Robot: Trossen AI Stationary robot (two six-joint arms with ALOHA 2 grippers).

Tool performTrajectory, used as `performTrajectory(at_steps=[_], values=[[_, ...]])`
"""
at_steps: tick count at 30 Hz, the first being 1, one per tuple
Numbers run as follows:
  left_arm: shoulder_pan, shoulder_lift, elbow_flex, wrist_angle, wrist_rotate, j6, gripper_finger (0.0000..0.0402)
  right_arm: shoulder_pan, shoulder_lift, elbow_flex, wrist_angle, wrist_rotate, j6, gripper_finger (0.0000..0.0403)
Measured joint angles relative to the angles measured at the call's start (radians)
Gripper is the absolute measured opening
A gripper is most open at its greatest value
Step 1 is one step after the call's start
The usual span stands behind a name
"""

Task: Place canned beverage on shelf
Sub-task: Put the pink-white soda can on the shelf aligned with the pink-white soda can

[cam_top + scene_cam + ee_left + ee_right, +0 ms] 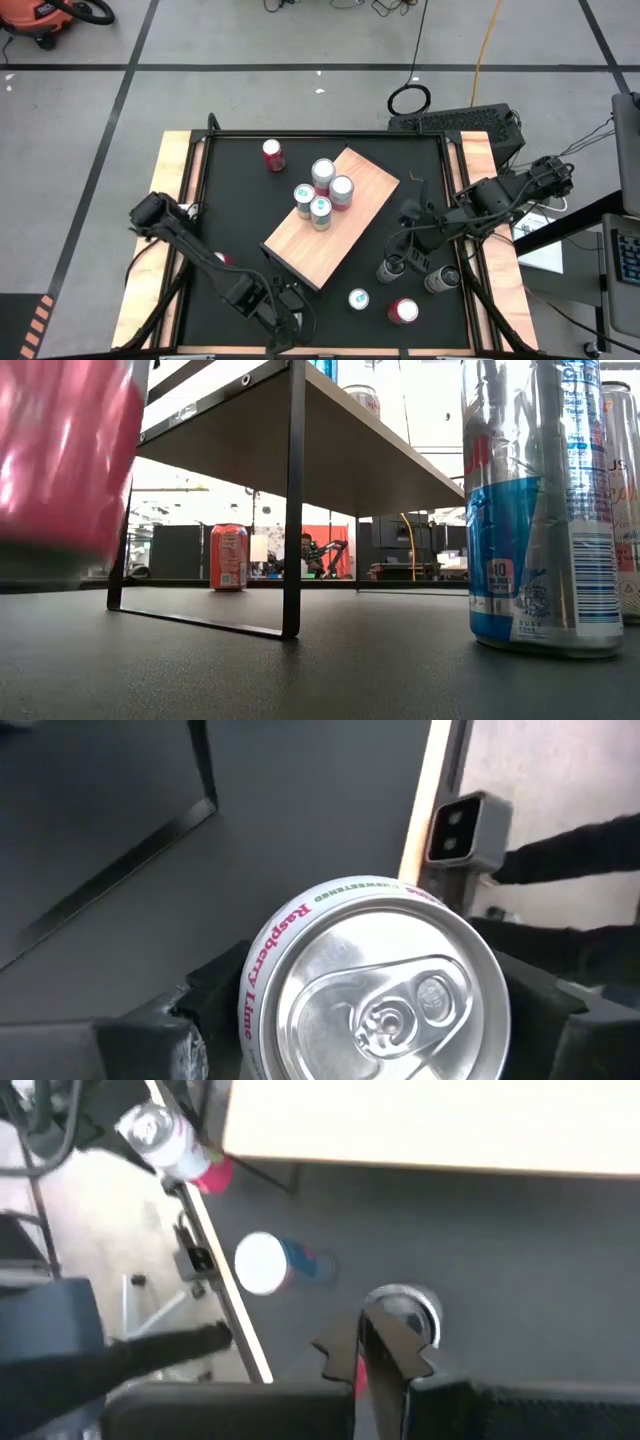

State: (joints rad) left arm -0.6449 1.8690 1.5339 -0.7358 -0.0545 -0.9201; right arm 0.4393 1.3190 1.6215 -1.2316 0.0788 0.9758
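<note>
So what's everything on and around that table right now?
table: one, black top with a wood edge, centre of the floor
shelf: one, light tan board on a black frame, mid-table, set at an angle
shelf cans: four, silver tops, clustered around the shelf's middle
lone red can: one, on the table behind the shelf
front cans: at least three, blue, red and silver, front right; more may hide under the right arm
raspberry-lime can: one, white with pink lettering, at the left gripper
left gripper: dark, front left, at that can
right gripper: dark, shut, over the front cans
</note>
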Motion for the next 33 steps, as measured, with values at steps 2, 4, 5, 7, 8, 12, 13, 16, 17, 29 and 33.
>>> performTrajectory(at_steps=[2, 4, 5, 7, 8, 12, 13, 16, 17, 29, 33], values=[[0.008, -0.004, 0.043, -0.029, 0.006, -0.035, 0.0285, 0.002, 0.000, 0.000, 0.032, 0.028, 0.000, 0.0000], [0.016, -0.004, 0.095, -0.033, 0.006, -0.060, 0.0285, 0.007, 0.000, 0.000, 0.082, 0.044, -0.006, 0.0000], [0.017, -0.004, 0.124, -0.042, 0.006, -0.065, 0.0285, 0.010, 0.000, 0.000, 0.110, 0.055, -0.015, 0.0000], [0.022, -0.006, 0.176, -0.048, 0.000, -0.073, 0.0285, 0.021, 0.000, 0.000, 0.165, 0.065, -0.040, 0.0000], [0.025, -0.006, 0.201, -0.044, -0.003, -0.088, 0.0285, 0.027, 0.000, 0.000, 0.195, 0.076, -0.051, 0.0000], [0.037, -0.006, 0.310, -0.088, -0.063, -0.158, 0.0285, 0.047, 0.000, 0.000, 0.280, 0.059, -0.083, 0.0005], [0.042, -0.006, 0.341, -0.100, -0.086, -0.173, 0.0285, 0.052, 0.000, 0.000, 0.295, 0.051, -0.085, 0.0010], [0.062, -0.006, 0.419, -0.116, -0.157, -0.204, 0.0285, 0.078, 0.000, 0.000, 0.331, 0.052, -0.099, 0.0033], [0.071, -0.006, 0.438, -0.120, -0.179, -0.211, 0.0285, 0.087, 0.000, 0.000, 0.340, 0.053, -0.109, 0.0043], [0.205, -0.006, 0.538, -0.006, -0.289, -0.420, 0.0285, 0.174, 0.000, 0.000, 0.345, 0.157, -0.202, 0.0228], [0.238, -0.006, 0.540, 0.031, -0.295, -0.478, 0.0285, 0.180, 0.000, 0.000, 0.345, 0.180, -0.222, 0.0296]])
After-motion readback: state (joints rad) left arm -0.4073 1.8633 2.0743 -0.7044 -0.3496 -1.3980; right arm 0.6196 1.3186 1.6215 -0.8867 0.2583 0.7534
